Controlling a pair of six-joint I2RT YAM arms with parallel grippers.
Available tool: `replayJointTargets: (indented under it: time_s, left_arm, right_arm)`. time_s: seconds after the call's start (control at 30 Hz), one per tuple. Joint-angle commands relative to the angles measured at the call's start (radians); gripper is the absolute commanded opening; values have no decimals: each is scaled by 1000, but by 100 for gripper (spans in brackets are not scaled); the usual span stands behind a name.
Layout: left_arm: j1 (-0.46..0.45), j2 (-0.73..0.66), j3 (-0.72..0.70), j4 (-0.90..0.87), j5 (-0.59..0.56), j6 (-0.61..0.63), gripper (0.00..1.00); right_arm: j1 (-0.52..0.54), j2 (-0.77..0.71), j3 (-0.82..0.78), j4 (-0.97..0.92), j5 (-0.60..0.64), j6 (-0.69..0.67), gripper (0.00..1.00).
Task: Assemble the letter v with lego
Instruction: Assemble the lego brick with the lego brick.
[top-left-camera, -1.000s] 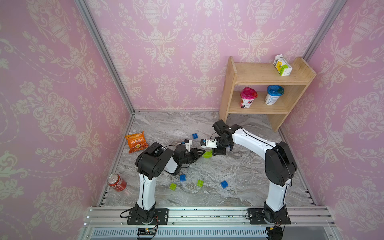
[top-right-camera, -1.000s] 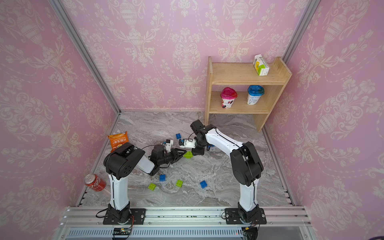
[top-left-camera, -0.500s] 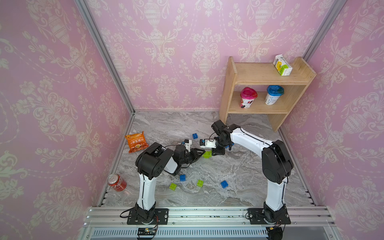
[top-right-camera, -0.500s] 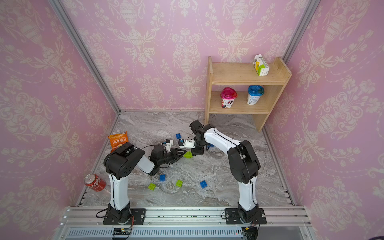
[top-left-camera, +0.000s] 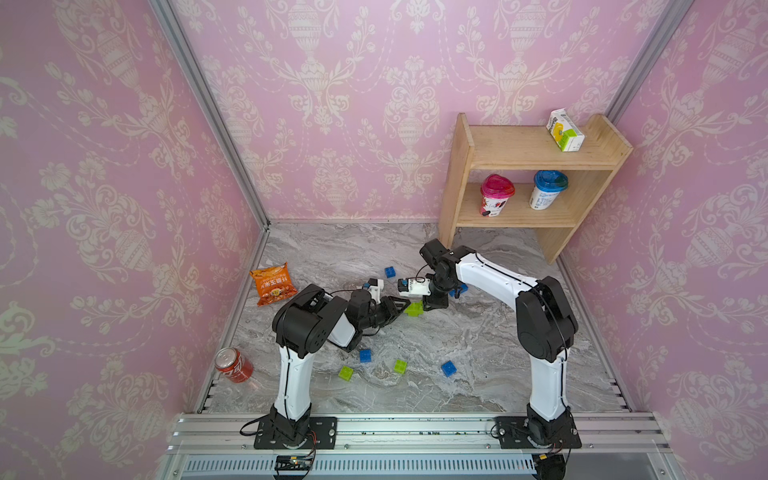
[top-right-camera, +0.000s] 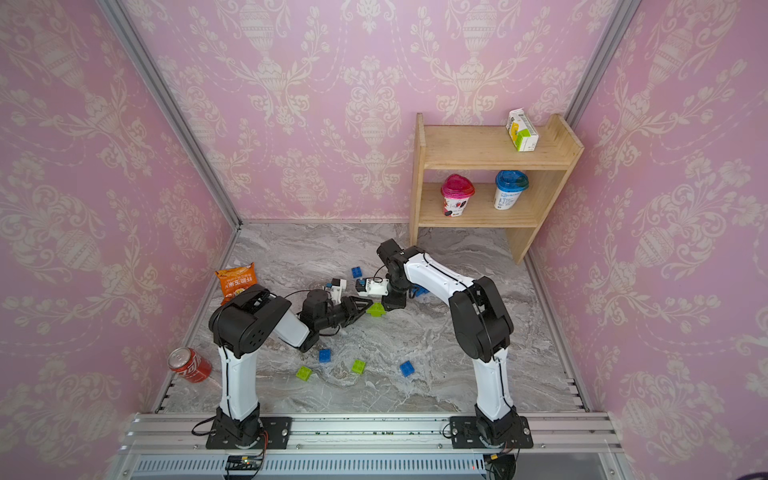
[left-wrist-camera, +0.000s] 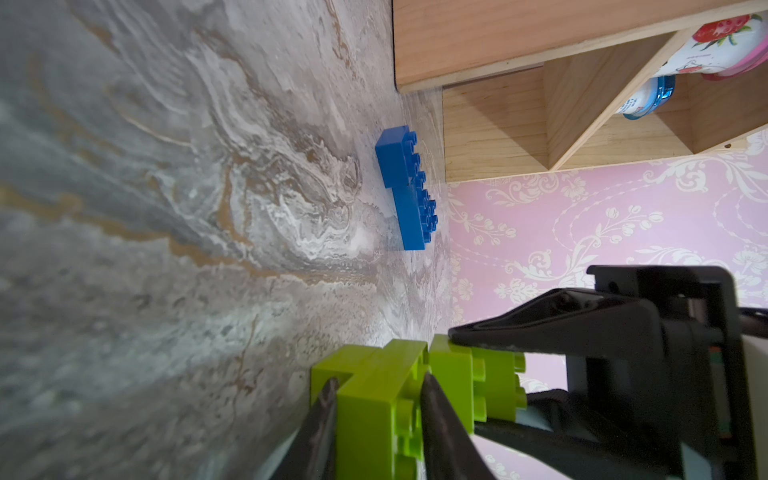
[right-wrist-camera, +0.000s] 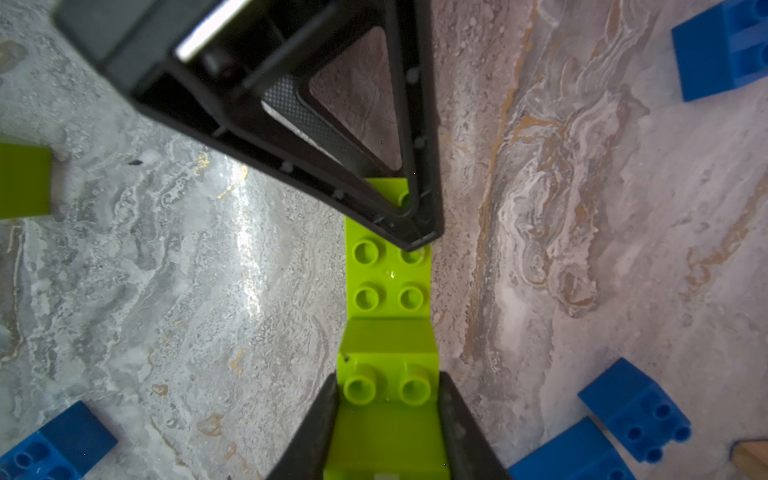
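Pink walls (top-left-camera: 353, 104), marble table (top-left-camera: 478, 332), corner shelf (top-left-camera: 515, 145) holding two cups (top-left-camera: 496, 199), carton (top-left-camera: 564, 129) atop; left gripper (left-wrist-camera: 378, 384) and right gripper (right-wrist-camera: 388, 382) clamped on lime lego (top-left-camera: 414, 308).

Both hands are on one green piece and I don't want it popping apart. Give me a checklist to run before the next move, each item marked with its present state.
1. Left hand clamped on the green lego piece: ok, gripped from both sides.
2. Right hand clamped on its other end: ok.
3. Green bricks fully pressed together: cannot tell, the hands cover part of the joints.
4. Nearby blue bricks apart from the piece: ok.
5. V finished: not ok, loose bricks lie scattered on the table.
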Motion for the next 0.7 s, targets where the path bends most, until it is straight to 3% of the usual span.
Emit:
replayJointTargets:
  time_s: [0.0, 0.67]
  left_arm:
    - [8, 47, -26, -123, 14, 14, 32]
    - [12, 75, -32, -100, 22, 1, 32]
  right_arm:
    - [-4, 20, 31, -65, 12, -30, 0]
    - [21, 70, 47, -75, 23, -18, 0]
